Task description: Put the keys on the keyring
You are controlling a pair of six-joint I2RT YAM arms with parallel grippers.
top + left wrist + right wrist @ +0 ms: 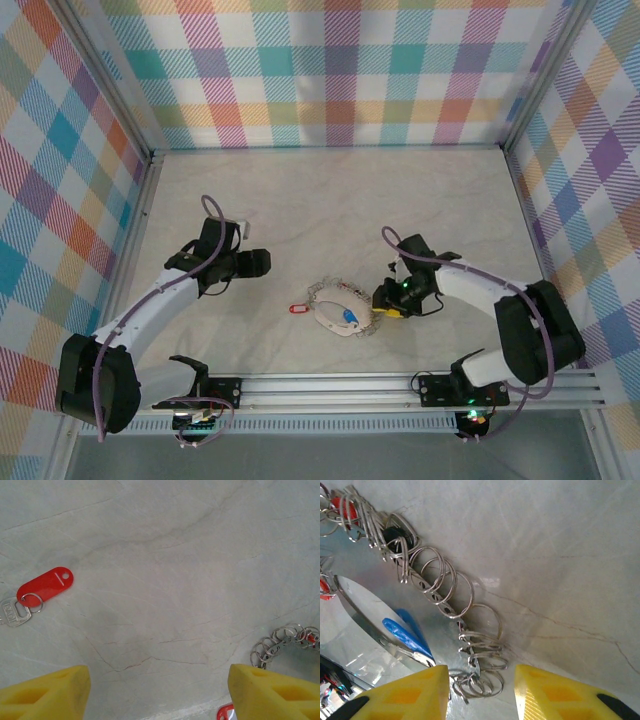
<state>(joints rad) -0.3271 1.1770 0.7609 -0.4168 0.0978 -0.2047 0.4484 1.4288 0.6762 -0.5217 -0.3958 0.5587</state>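
Two yellow fingertips (405, 695) of the right pincer (480, 692) stand partly apart, straddling the coiled end of the keyring (440, 587). A gap shows on the right-hand side, so nothing looks clamped. The loop lies flat on the worktop (175, 555), strung with many small rings (480, 657). A red head (342, 507) and a black head (395, 535) sit among them, and a blue key (405, 632) rests on a shiny oval plate (365, 610) inside the loop.

The left pincer (160, 692) hangs wide open over bare worktop with nothing in it. The red-tagged key (45, 584) lies loose to one side, well apart from the loop.

The main risk is at the coil. If the right jaws close here, they are likely to catch several small rings at once. Lifting them would probably drag the whole stiff loop, tangle its rings or flip keys already threaded.

A second risk is the loose key. It lies flat and thin, so broad fingertips may push it along the worktop rather than pinch it. Its own little ring could also snag.
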